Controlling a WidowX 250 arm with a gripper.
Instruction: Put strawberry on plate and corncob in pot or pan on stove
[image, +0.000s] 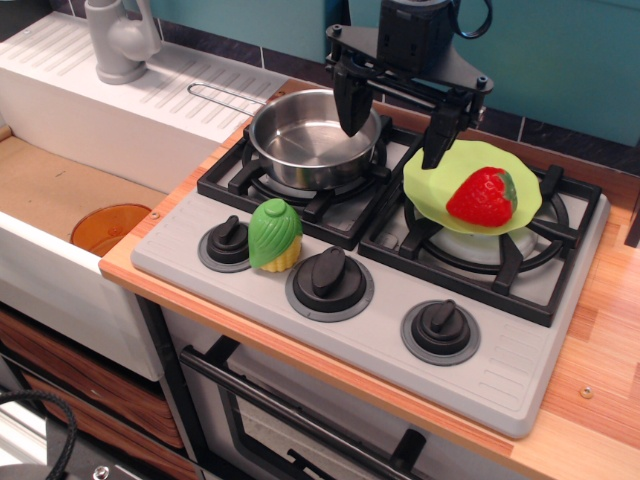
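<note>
A glossy red strawberry (483, 196) lies on the lime-green plate (437, 181), which rests on the right burner of the grey stove (520, 350). On the left burner stands the empty steel pan (313, 139), its wire handle pointing back left. The corncob (275, 233), green husk over a yellow base, stands upright on the stove's front strip between the two left knobs. My gripper (396, 127) hangs open above the gap between pan and plate, one finger over the pan's right rim, the other at the plate's left edge, holding nothing.
An orange bowl (110, 227) sits in the sink at the left. A grey faucet (120, 40) stands on the white drainboard at the back left. Wooden counter (610, 350) runs along the right side. Three black knobs line the stove's front.
</note>
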